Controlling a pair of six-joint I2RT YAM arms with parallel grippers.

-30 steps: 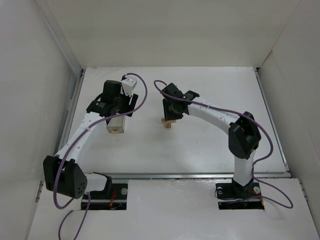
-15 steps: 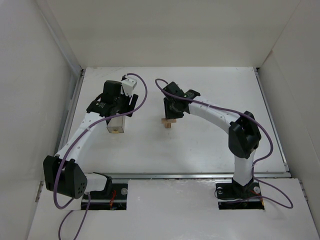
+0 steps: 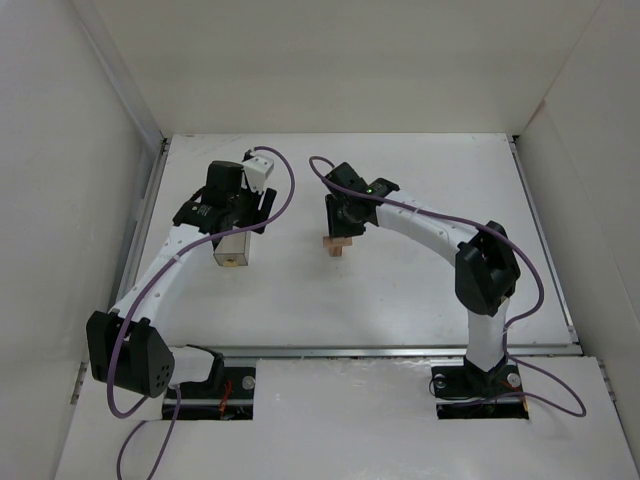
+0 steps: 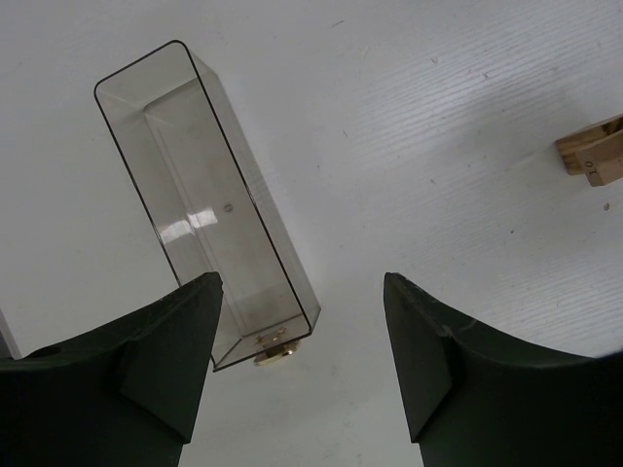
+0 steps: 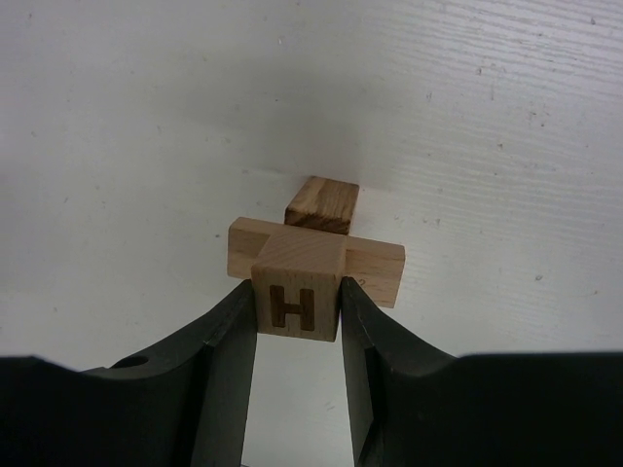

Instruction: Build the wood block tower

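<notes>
Two tools in view | right tool (image 5: 297, 309): jaws closed on the H block (image 5: 297, 282), topmost piece of the wood block tower (image 3: 337, 243), which stands mid-surface (image 3: 400, 290) | left tool (image 4: 302, 331): jaws parted, holding nothing, hovering over the clear box (image 4: 195, 185), well apart from the tower

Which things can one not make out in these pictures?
Right wrist view: the fingers of the right gripper hide the sides of the H block.
Top view: the wood block tower is tiny, and the right gripper covers its top; layers cannot be counted.
Left wrist view: the right edge cuts off the tower; the brass-coloured bit at the clear box's end is unclear.
</notes>
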